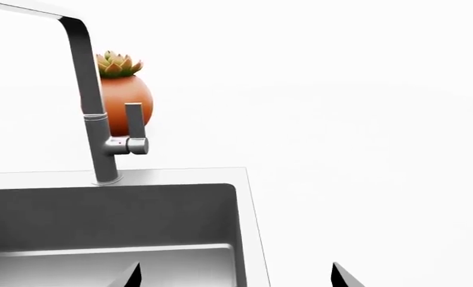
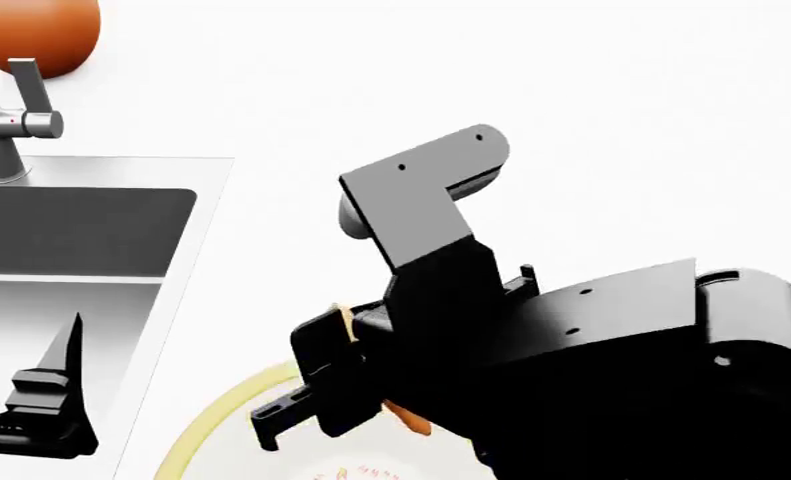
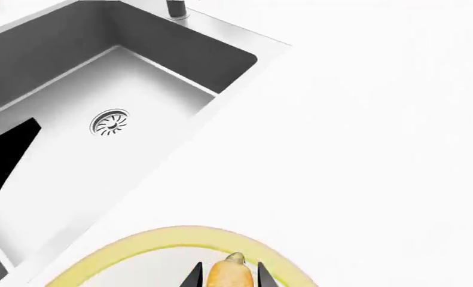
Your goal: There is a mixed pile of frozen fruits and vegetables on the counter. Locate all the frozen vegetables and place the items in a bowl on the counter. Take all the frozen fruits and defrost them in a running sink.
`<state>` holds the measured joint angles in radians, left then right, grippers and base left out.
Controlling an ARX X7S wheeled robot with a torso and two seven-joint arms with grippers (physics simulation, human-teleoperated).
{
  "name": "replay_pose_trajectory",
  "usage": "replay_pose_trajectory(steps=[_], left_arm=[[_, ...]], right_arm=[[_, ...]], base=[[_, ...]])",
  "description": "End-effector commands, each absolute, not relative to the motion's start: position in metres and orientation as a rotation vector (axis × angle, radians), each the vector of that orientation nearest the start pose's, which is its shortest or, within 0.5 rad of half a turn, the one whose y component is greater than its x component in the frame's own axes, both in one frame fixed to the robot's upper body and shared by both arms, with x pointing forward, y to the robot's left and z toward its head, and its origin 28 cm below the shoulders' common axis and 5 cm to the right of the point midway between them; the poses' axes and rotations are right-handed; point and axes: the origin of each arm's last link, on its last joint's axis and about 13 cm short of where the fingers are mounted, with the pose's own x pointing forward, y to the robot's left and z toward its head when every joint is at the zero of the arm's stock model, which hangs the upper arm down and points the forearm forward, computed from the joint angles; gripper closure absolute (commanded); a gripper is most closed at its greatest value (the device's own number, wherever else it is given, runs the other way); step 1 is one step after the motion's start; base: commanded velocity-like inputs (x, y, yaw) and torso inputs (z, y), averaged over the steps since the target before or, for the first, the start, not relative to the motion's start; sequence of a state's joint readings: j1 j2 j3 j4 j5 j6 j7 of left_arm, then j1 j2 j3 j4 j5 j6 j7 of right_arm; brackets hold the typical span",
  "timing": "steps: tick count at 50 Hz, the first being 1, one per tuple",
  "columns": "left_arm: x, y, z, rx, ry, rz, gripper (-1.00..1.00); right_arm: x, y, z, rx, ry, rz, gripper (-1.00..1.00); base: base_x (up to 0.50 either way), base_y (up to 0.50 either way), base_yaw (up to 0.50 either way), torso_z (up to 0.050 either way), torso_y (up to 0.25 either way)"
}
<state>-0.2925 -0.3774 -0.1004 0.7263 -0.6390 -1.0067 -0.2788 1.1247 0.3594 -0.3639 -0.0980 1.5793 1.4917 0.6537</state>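
Carrot [image 3: 228, 274] being pinched in right gripper [image 3: 228, 276], hanging over bowl's yellow rim [image 3: 140, 246] beside sink [image 3: 100, 89]. Risking a bounce onto desk [image 3: 364, 149] if released near the rim. Left gripper [image 2: 48, 400] hovering open, empty, over sink.

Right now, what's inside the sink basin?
The sink shows only its round drain on a bare grey floor, no fruit and no running water visible. The left claw hangs over it and covers part of the basin.
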Motion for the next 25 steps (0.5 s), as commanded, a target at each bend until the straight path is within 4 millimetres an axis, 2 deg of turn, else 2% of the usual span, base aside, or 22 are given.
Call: replay_pose_trajectory(steps=[1, 17, 23, 24, 25], left_arm=[[0.212, 0.248, 0.166, 0.000, 0.024, -0.057, -1.00], [0.211, 0.248, 0.166, 0.001, 0.022, -0.058, -1.00], [0.212, 0.247, 0.166, 0.004, 0.020, -0.060, -1.00], [0.211, 0.248, 0.166, 0.003, 0.020, -0.060, -1.00], [0.210, 0.249, 0.166, 0.003, 0.018, -0.060, -1.00]], right_arm=[[0.234, -0.069, 0.234, -0.194, 0.573, 0.753, 1.00], [0.241, -0.070, 0.202, -0.169, 0.639, 0.739, 1.00], [0.240, -0.069, 0.205, -0.168, 0.637, 0.741, 1.00], [0.239, -0.069, 0.206, -0.169, 0.631, 0.739, -1.00], [0.237, -0.069, 0.208, -0.166, 0.625, 0.743, -1.00]], base=[[0.00, 0.00, 0.00, 0.000, 0.000], [0.00, 0.00, 0.00, 0.000, 0.000], [0.00, 0.00, 0.00, 0.000, 0.000], [0.00, 0.00, 0.00, 0.000, 0.000], [0.00, 0.00, 0.00, 0.000, 0.000]])
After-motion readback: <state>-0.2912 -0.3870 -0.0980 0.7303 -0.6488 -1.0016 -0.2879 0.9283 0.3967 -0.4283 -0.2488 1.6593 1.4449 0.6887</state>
